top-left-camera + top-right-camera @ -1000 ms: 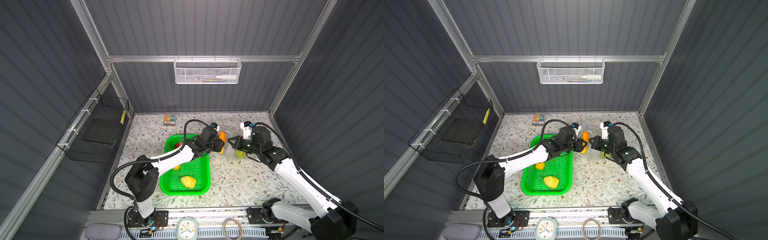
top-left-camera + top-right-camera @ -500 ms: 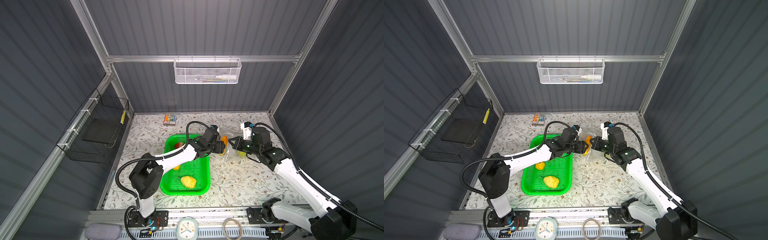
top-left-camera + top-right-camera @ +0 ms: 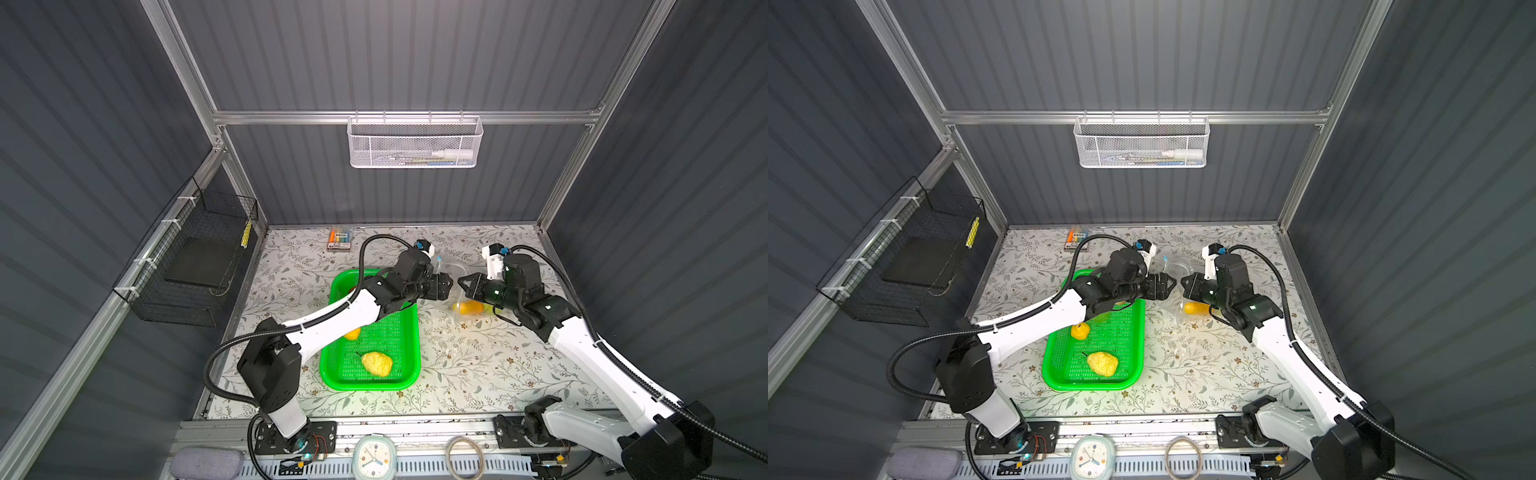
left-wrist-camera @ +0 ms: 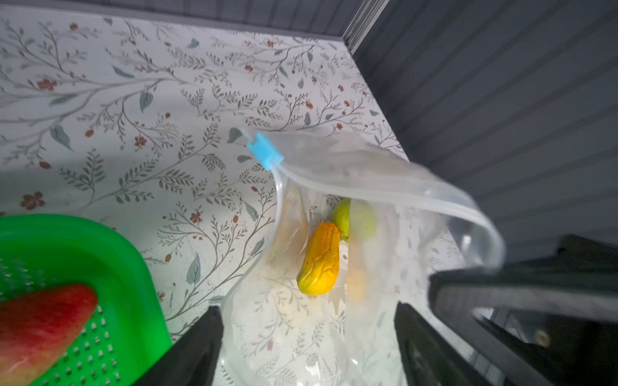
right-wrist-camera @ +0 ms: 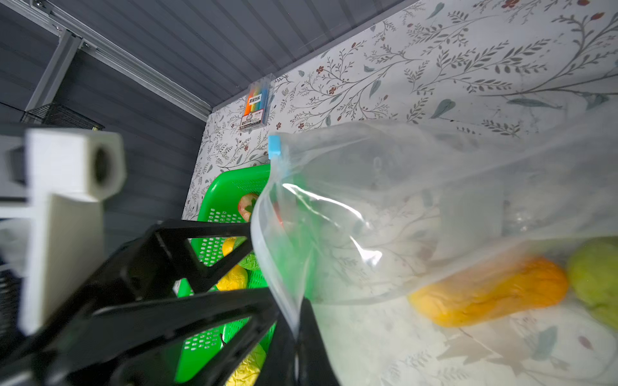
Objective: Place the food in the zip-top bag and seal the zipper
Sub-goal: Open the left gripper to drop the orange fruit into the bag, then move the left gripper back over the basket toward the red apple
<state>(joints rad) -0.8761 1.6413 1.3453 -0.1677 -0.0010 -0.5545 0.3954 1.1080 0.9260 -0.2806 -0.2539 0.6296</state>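
Left gripper (image 4: 309, 337) stood wide open, empty, at bag (image 5: 401, 200) mouth; right gripper (image 5: 296, 326) pinched bag rim; carrot (image 4: 319, 264) lay inside.

orange food (image 4: 319, 259) inside open clear bag (image 4: 368, 163)

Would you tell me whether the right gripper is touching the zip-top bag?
Touching. The right wrist view shows the right gripper shut on the zip-top bag, its mouth edge pinched between the jaws.

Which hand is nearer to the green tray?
Left. The left hand is open beside the green tray's far corner; the right hand, farther off, pinches the zip-top bag.
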